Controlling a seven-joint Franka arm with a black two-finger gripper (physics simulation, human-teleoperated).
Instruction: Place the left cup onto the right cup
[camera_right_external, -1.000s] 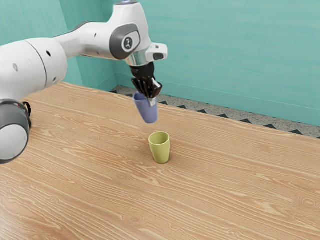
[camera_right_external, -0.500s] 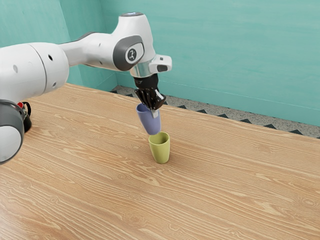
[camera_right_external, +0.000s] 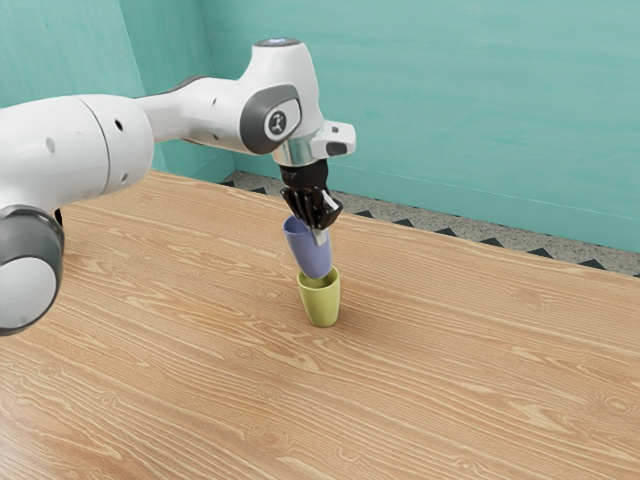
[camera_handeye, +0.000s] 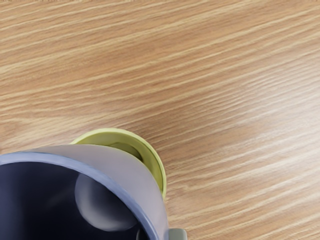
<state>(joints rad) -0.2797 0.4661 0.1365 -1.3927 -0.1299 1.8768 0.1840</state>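
Note:
A blue cup (camera_right_external: 308, 247) hangs tilted in my gripper (camera_right_external: 318, 228), which is shut on its rim. Its base sits at the mouth of the green cup (camera_right_external: 320, 297), which stands upright on the wooden table (camera_right_external: 480, 380). In the wrist view the blue cup (camera_handeye: 90, 195) looms large under my hand, its dark inside showing. Behind its wall the green cup's rim (camera_handeye: 150, 160) peeks out, mostly covered.
A teal wall (camera_right_external: 480, 100) rises behind the table, with a strip of speckled floor (camera_right_external: 500, 232) at its foot. Bare wood lies all around the two cups.
My hand has carried the blue cup down and toward the exterior view's right, from above and beside the green cup to its mouth. The green cup has stayed put.

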